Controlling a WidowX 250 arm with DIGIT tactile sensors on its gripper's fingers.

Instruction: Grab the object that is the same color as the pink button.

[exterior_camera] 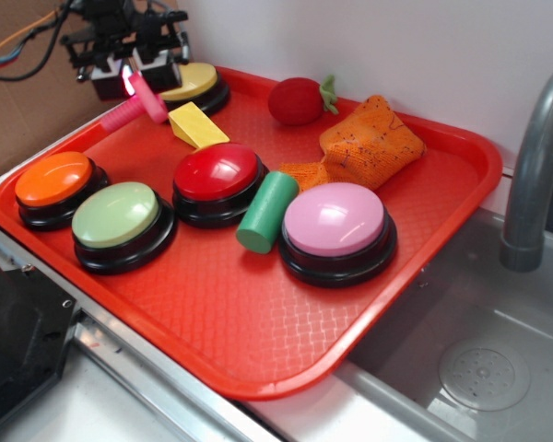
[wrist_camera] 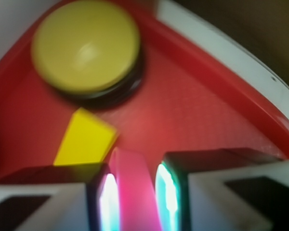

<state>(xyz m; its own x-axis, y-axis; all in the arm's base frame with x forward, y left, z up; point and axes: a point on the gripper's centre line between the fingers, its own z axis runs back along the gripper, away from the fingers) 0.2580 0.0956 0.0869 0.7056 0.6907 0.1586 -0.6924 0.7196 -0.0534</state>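
Nearest the camera sits the pink button (exterior_camera: 336, 227) on the red tray (exterior_camera: 258, 350), while at the far left corner the gripper (exterior_camera: 129, 81) has its fingers clamped on the pink bolt (exterior_camera: 138, 101), so grasping looks done and lifting clear comes next.

Red tray (exterior_camera: 424, 304) with yellow wedge (exterior_camera: 197, 125), green cylinder (exterior_camera: 267, 212), strawberry toy (exterior_camera: 298, 100), seemingly crumpled orange cloth (exterior_camera: 369, 143).
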